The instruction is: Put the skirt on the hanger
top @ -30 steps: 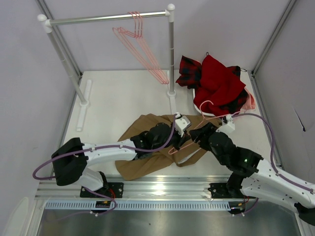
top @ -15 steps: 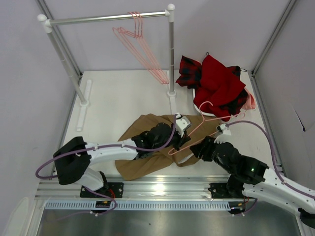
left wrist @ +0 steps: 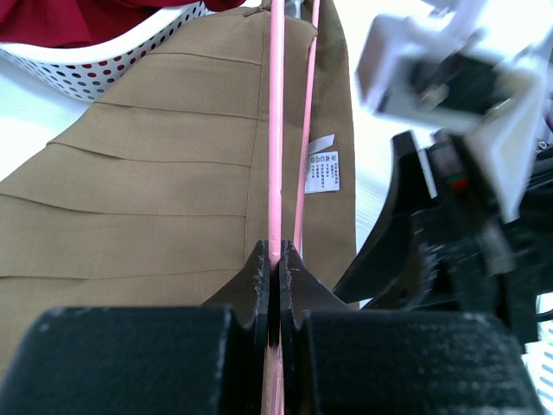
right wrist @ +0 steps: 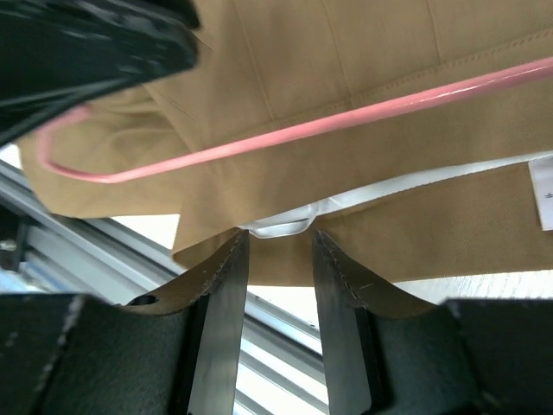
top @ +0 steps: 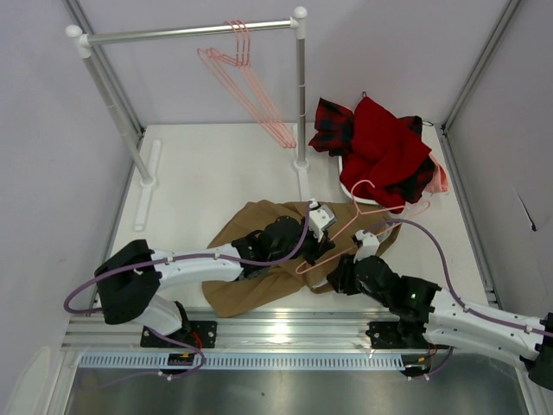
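The skirt (top: 235, 294) is spread on the desk (top: 207, 173) in the lower middle of the top view. The pink hanger (top: 341, 248) is held above its right-hand part, with the hook turned toward the upper right. One wire of the hanger is clamped between the fully closed fingers of the left pincer (left wrist: 275, 259). This is judged to be done so that the frame is kept from sliding while the cloth is worked on. The right pincer (right wrist: 275, 246) is parted by a moderate gap and nothing is gripped in it. Its jaws are set at either side of a fold of pale lining (right wrist: 285, 226) at the skirt's edge, at the lower centre of the right wrist view. This is taken as a line-up for seizing that edge, so that the opening may be lifted and the hanger fed inside. A white care label (left wrist: 321, 170) is seen beside the wires, which suggests the inner face is turned up there. Much of the skirt's middle is covered by the left arm, and the two arms are crowded close together, so little room is left for the lift. The hook lies near the red garment (top: 384, 143) and plaid cloth (top: 333, 121) heaped in a dotted basket (left wrist: 86, 73), where snagging is possible. The rail (top: 186, 33) with its spare hangers (top: 251, 86) is set well apart at the top.
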